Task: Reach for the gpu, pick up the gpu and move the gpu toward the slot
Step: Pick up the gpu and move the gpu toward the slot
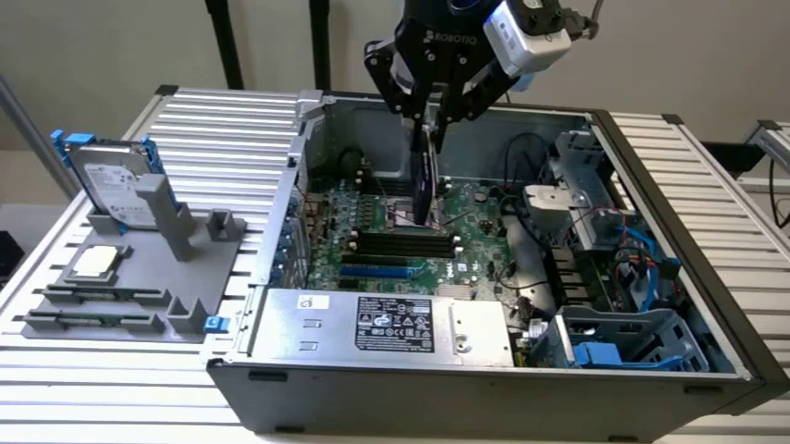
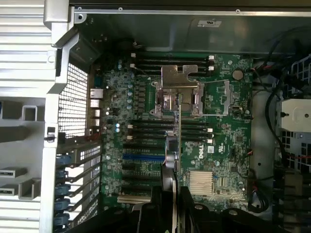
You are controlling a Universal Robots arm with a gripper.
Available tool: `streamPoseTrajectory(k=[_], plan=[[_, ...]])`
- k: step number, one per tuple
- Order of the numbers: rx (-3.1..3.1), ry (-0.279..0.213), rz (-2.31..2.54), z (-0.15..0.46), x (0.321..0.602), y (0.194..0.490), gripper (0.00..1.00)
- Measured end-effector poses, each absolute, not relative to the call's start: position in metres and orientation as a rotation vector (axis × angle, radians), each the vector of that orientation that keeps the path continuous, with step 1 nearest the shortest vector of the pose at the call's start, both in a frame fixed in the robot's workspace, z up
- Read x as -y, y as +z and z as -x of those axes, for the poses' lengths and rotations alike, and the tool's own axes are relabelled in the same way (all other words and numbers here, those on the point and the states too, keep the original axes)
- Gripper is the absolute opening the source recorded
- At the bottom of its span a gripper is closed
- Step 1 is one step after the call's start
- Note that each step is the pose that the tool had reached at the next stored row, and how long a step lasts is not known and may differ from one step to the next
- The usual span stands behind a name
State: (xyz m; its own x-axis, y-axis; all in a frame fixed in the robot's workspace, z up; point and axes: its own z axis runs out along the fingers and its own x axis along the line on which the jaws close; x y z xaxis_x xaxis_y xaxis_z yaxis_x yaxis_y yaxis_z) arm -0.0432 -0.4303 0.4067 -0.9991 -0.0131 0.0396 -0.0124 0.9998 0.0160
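My gripper (image 1: 431, 118) hangs over the open computer case and is shut on the gpu (image 1: 427, 176). The card points straight down, edge-on, with its lower end just above the green motherboard (image 1: 482, 240). In the wrist view the gpu (image 2: 177, 136) is a thin vertical strip running out from between my two black fingers (image 2: 156, 209), over the CPU socket (image 2: 177, 92) and the black memory slots. The blue expansion slot (image 1: 376, 271) (image 2: 141, 157) lies on the board, a short way off to the card's side.
A grey fixture (image 1: 136, 277) on the exterior view's left holds a silver hard drive with blue rails (image 1: 111, 180) and a small square chip (image 1: 99, 262). Inside the case are the power supply (image 1: 383, 324), a blue drive cage (image 1: 617, 338) and cables (image 1: 635, 264). The case walls (image 1: 296, 185) stand close around.
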Motion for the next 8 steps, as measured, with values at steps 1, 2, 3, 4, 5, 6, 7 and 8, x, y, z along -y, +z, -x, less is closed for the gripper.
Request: streamPoseTrajectory(k=[1,2,3,4,5,6,7,8], plan=[[3.101,-0.023,-0.02,0.043,0.4301,0.4066,0.26],[3.102,-0.022,-0.02,0.043,0.4302,0.4066,0.26],[3.102,-0.022,-0.019,0.043,0.4302,0.4066,0.26],[3.102,-0.022,-0.02,0.043,0.4302,0.4066,0.26],[3.102,-0.022,-0.02,0.0429,0.4302,0.4066,0.26],[3.102,-0.022,-0.02,0.0429,0.4302,0.4066,0.26],[3.102,-0.022,-0.02,0.0429,0.4302,0.4066,0.26],[3.102,-0.022,-0.02,0.0429,0.4302,0.4066,0.26]])
